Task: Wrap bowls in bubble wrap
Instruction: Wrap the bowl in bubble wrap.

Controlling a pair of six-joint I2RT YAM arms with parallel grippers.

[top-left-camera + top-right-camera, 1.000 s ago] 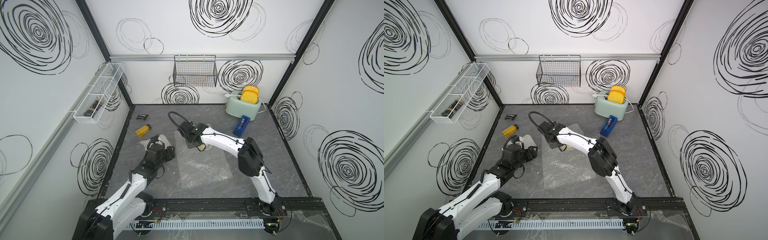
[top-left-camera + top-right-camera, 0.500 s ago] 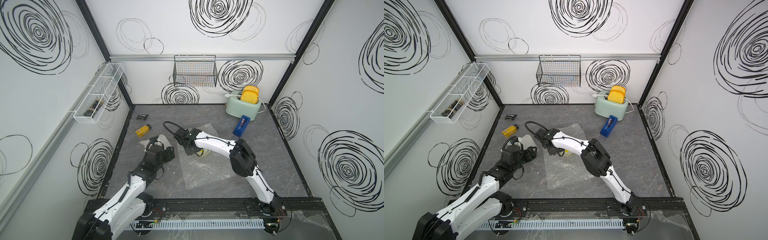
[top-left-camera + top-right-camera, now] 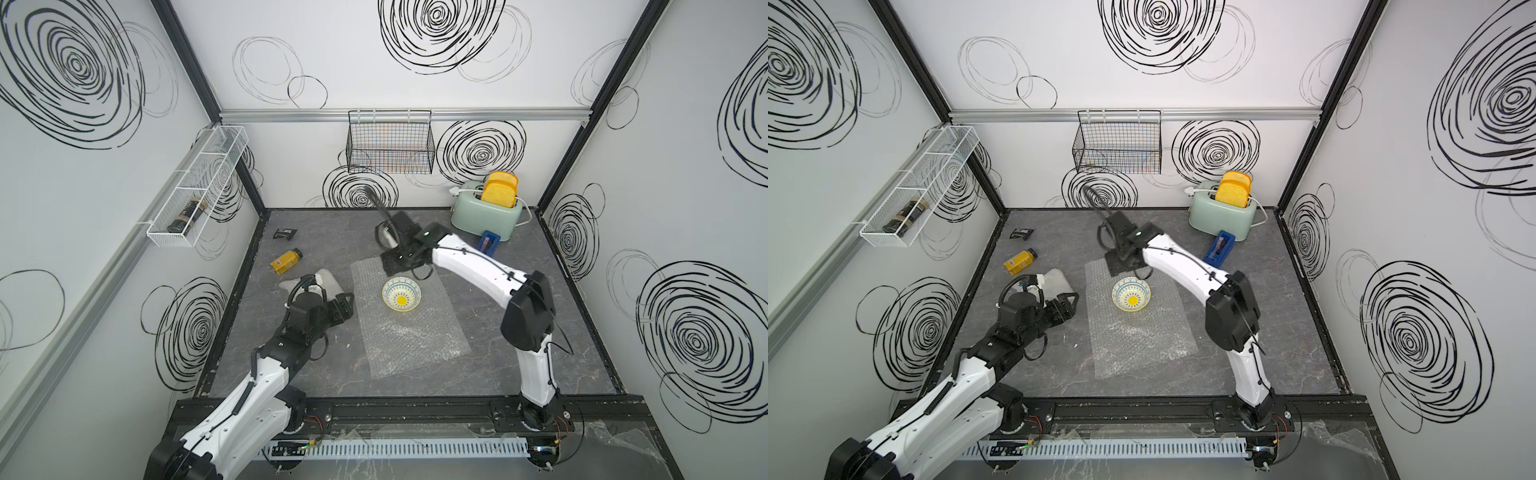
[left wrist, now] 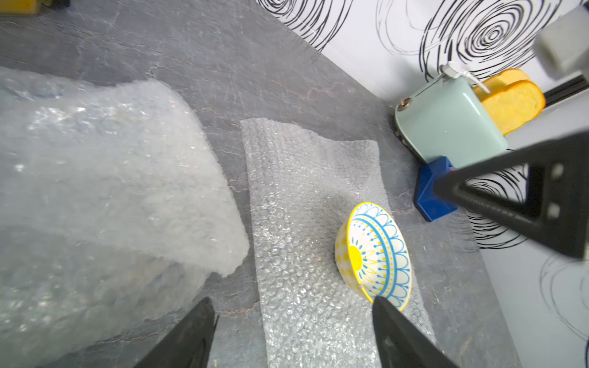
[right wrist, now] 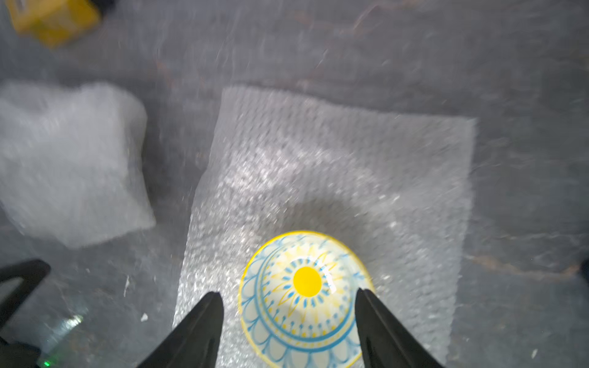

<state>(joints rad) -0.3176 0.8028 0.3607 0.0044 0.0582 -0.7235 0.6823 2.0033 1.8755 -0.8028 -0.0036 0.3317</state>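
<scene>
**Right gripper** [image 5: 288,293]: black fingers [image 5: 197,331] are standing wide apart and gripping nothing.

**Sun-centred bowl** [image 5: 306,296]: pale with blue arches and a yellow rim, it is sitting mouth up. The right wrist view is framing it between those fingers. In both top views it is lying just ahead of the fingertips, clear of them.

**Flat bubble wrap sheet** [image 3: 411,332]: it is lying spread under the bowl and beneath the right fingertips, stretching well away from them. The bowl is resting on the end nearer those fingers.

**Left gripper** [image 4: 292,301]: fingers [image 4: 191,337] are parted wide and empty, pointing across the sheet's long edge, with the bowl lying just beyond them.

**Bubble wrap bundle** [image 4: 95,159]: crumpled and whitish, it is sitting just beside the left fingers, apart from the flat sheet. Its contents cannot be made out.

**Behind the right fingers**: a blue tape dispenser [image 3: 489,241] is sitting just in front of a mint toaster [image 3: 486,216] that is holding yellow toast slices [image 3: 500,193].

**Past the bundle from the left fingers**: a yellow bottle [image 3: 286,262] is lying on its side, with a black packet [image 3: 285,233] beyond it.

**On the walls**: a black wire basket [image 3: 390,145] and a white wire rack [image 3: 199,183] are hanging, the rack carrying a dark bottle [image 3: 187,214].
</scene>
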